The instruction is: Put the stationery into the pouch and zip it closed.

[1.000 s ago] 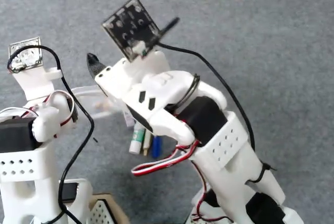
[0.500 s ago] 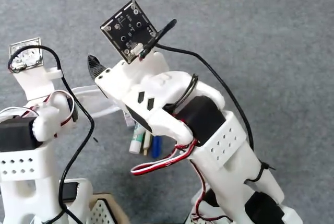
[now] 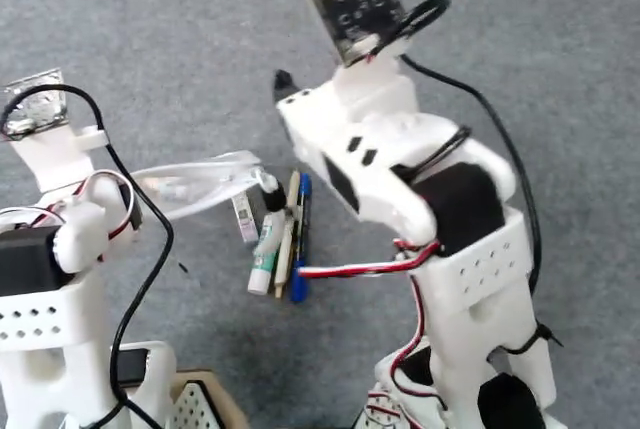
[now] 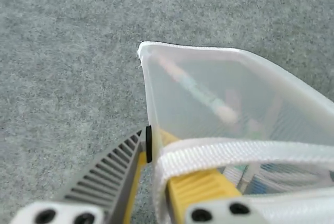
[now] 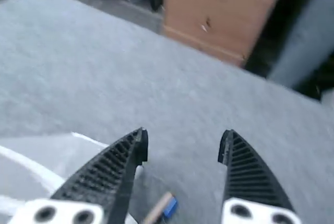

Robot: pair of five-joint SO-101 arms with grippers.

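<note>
Change: the right arm has been swung off the pouch, toward the right and the far side of the tabletop; the stationery once half covered beneath it is now exposed.

- Right gripper (image 5: 182,143): released, jaws spread, nothing held, raised above the grey felt-like tabletop (image 3: 150,49).
- Left gripper (image 4: 154,145): clenched on the edge of the translucent white zip pouch (image 4: 219,98), which is held lifted and stretched toward the stationery; blurred contents are seen through its wall.
- Stationery, lying side by side just beside the pouch's free end: white-and-green tube (image 3: 262,254), wooden pencil (image 3: 287,239), blue pen (image 3: 302,239).
</note>
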